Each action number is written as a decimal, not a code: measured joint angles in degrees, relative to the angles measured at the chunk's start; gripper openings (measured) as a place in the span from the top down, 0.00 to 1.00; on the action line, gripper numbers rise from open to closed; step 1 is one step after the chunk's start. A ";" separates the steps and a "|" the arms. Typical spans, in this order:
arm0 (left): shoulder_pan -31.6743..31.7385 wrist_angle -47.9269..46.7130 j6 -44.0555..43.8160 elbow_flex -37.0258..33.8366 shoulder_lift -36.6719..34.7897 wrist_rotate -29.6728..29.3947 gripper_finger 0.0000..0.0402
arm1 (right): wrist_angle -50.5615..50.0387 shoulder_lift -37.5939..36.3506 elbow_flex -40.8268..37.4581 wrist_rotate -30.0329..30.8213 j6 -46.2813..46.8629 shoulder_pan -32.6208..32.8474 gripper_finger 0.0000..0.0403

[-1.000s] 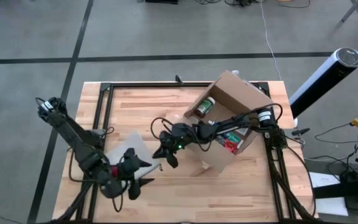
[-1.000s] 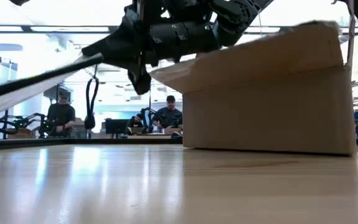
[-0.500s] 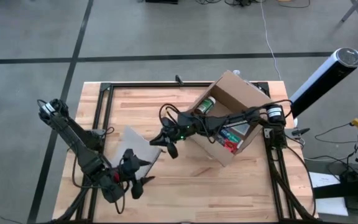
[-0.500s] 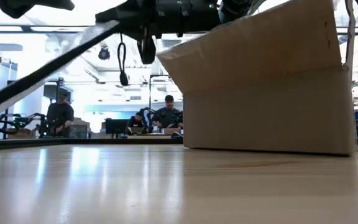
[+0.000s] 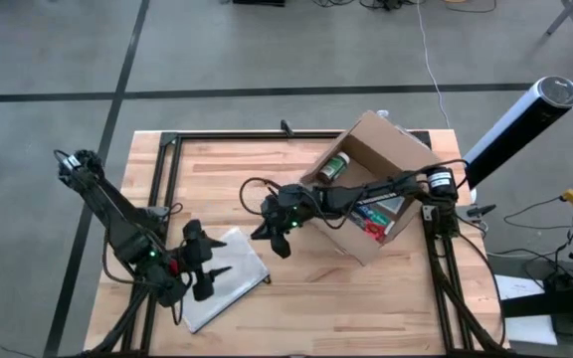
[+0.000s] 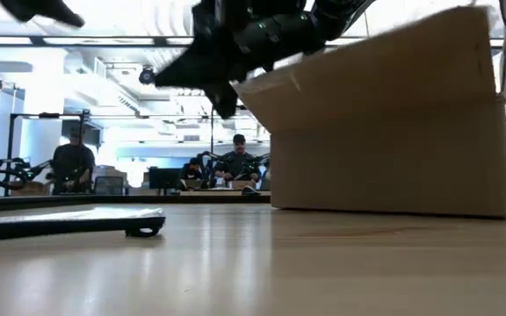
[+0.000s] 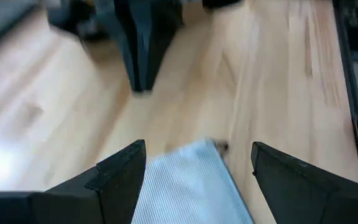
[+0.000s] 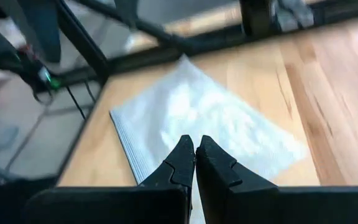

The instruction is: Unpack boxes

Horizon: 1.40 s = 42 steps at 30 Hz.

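Note:
The brown cardboard box (image 5: 376, 159) rests on its bottom at the table's far right. It is open at the top, with a white-lidded jar (image 5: 331, 167) and red-and-green packets (image 5: 369, 224) inside. A flat translucent pouch (image 5: 225, 280) lies flat on the table at the near left. My left gripper (image 5: 212, 261) hovers open over the pouch's left part, and a pouch corner (image 7: 191, 180) shows between its fingers. My right gripper (image 5: 283, 247) is shut in the air between pouch and box. It points toward the pouch (image 8: 210, 118) and holds nothing.
A black frame rail (image 5: 267, 134) runs along the table's far and side edges. A white-and-black cylinder (image 5: 515, 129) stands off the table's right. Bare wood lies at the near right. People sit at desks (image 6: 235, 167) in the room behind.
The pouch sloped up toward my right gripper with one end raised. It has dropped and now lies flat on the table, nearer the near left. My left gripper has drawn back toward the table's left and far side. The box has shifted slightly toward the right.

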 joint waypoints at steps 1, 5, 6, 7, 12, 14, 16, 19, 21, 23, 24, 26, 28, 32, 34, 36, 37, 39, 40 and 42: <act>0.00 -0.66 -0.91 -0.36 0.43 1.92 0.31 | -1.59 0.43 0.00 0.01 -0.45 0.00 1.00; 0.00 -0.75 -3.30 -2.88 3.83 7.39 0.31 | -4.36 2.86 -0.07 -0.01 -0.48 0.23 1.00; 0.00 -0.65 -3.94 -3.76 4.86 8.76 0.31 | -4.59 3.42 -0.11 -0.20 -0.55 0.36 1.00; 0.00 -0.43 -4.61 -4.74 5.96 10.08 0.31 | -4.40 3.97 -0.11 -0.80 -0.61 0.45 0.99; 0.02 4.25 -7.21 -9.23 10.78 15.50 0.31 | -4.27 6.08 -0.11 -5.90 -0.58 0.98 0.87; 0.00 8.14 -7.26 -10.98 12.28 17.37 0.31 | -3.98 6.60 -0.11 -6.36 0.05 1.42 0.80; 0.01 12.91 -7.21 -12.78 13.39 18.73 0.31 | -3.58 7.10 -0.11 -6.71 0.72 1.83 0.73; 0.00 18.03 -7.18 -14.68 15.17 20.90 0.31 | -3.42 7.84 -0.09 -8.39 1.46 2.14 0.64; 0.00 18.94 -7.24 -15.33 15.99 21.55 0.31 | -3.45 8.27 0.01 -9.29 2.87 2.26 0.59; 0.14 20.53 -7.17 -15.66 16.68 21.59 0.31 | -3.43 8.35 0.02 -9.44 3.20 2.29 0.56; 0.30 21.39 -7.12 -15.95 17.06 21.64 0.31 | -3.43 8.36 0.02 -9.44 3.24 2.31 0.55; 0.63 23.10 -7.03 -16.54 17.81 21.74 0.31 | -3.44 8.38 0.02 -9.44 3.33 2.35 0.53; 0.97 24.82 -6.93 -17.12 18.57 21.84 0.31 | -3.44 8.40 0.02 -9.44 3.42 2.38 0.51; 1.71 25.76 -6.45 -17.51 20.44 21.99 0.31 | -3.55 8.40 0.07 -9.49 3.44 2.49 0.49; 2.19 26.36 -6.36 -17.44 21.14 22.13 0.31 | -3.95 8.40 0.09 -9.47 3.46 2.49 0.49; 2.75 27.14 -5.63 -17.33 21.87 22.30 0.31 | -4.00 8.40 0.09 -9.47 3.46 2.49 0.49; 3.03 27.81 -5.14 -17.27 22.27 22.25 0.31 | -4.01 8.40 0.09 -9.45 3.46 2.49 0.49; 3.87 28.98 -3.39 -17.25 22.63 22.28 0.31 | -4.47 8.40 0.09 -9.41 3.46 2.49 0.49; 4.36 29.47 -2.26 -17.27 22.71 22.32 0.31 | -4.85 8.40 0.11 -9.24 3.46 2.49 0.49; 5.44 30.36 0.03 -17.33 22.71 21.61 0.31 | -5.36 8.40 0.11 -9.03 3.48 2.49 0.49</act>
